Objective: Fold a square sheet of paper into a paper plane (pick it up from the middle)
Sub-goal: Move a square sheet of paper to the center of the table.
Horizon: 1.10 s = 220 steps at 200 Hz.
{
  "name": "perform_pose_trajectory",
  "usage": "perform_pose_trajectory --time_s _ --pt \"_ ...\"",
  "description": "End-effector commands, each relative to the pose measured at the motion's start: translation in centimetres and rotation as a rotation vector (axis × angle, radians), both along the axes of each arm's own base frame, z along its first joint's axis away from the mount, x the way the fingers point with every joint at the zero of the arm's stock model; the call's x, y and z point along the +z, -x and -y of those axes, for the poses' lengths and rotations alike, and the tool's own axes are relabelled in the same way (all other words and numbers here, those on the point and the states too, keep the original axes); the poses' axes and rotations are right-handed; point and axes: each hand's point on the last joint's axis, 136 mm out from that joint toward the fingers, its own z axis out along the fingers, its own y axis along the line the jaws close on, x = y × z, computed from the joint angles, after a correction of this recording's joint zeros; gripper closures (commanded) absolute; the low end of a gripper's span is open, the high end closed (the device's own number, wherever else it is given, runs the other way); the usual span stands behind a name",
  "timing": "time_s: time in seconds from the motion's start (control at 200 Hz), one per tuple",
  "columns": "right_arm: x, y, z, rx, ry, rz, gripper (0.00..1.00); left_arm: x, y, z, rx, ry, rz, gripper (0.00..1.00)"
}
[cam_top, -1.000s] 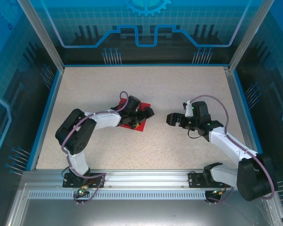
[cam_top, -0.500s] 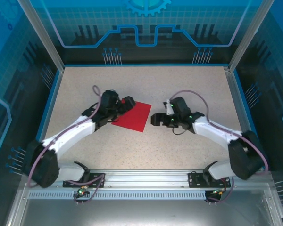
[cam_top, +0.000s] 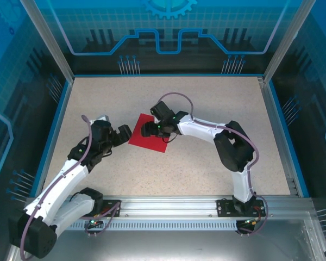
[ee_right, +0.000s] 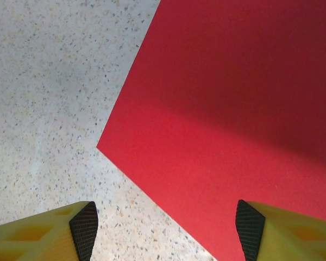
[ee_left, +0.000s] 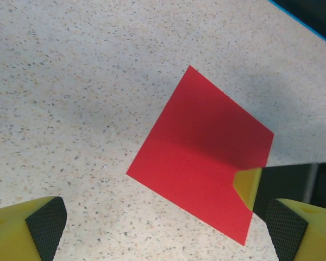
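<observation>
Now: square sheet of paper [cam_top: 152, 142] flat on table [cam_top: 206, 98], right claw [ee_right: 167, 220] parted over it, left claw [ee_left: 165, 223] wide.

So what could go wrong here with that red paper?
The paper lies flat on the table, so the right claw may push or crumple it instead of pinching it. Its open fingers straddle the paper's edge, so it could grab off-centre.

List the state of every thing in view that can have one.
square sheet of paper: flat on the table, unfolded, not held.
left gripper: open, left of the sheet, apart from it, holding nothing.
right gripper: open, over the sheet's edge, gripping nothing.
</observation>
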Motion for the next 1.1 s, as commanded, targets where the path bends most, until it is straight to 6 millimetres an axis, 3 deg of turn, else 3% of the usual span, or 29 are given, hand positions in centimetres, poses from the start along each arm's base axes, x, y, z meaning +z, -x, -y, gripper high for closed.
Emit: perform_pose_trajectory --time_s 0.0,0.255,0.51,0.695,0.845,0.965,1.04,1.095 --pt "-1.2 0.2 -0.4 0.008 0.032 -0.065 0.29 0.9 0.3 -0.9 -0.019 -0.077 -0.002 0.02" --pt "-4.2 0.7 0.3 0.028 0.092 -0.125 0.29 1.2 0.2 -0.7 -0.010 -0.048 0.019 0.02" --pt "-7.4 3.9 4.5 0.049 0.184 -0.181 0.32 0.6 -0.1 -0.2 -0.029 -0.037 0.007 0.01" --pt "-8.5 6.2 8.2 0.106 0.250 -0.196 0.35 0.2 -0.3 0.2 -0.051 -0.030 0.011 0.01" --pt "-8.2 6.9 11.5 0.178 0.300 -0.183 0.38 0.0 -0.5 0.6 -0.070 -0.018 0.023 0.02" --pt "-7.1 6.0 13.4 0.198 0.325 -0.159 0.38 -0.1 -0.8 0.8 -0.080 -0.018 0.027 0.01" --pt "-5.9 4.9 12.9 0.197 0.302 -0.141 0.38 -0.3 -0.8 0.9 -0.081 -0.022 0.022 0.02" --pt "-4.6 4.3 11.4 0.201 0.262 -0.111 0.37 -0.4 -0.9 0.8 -0.079 -0.024 0.023 0.02"
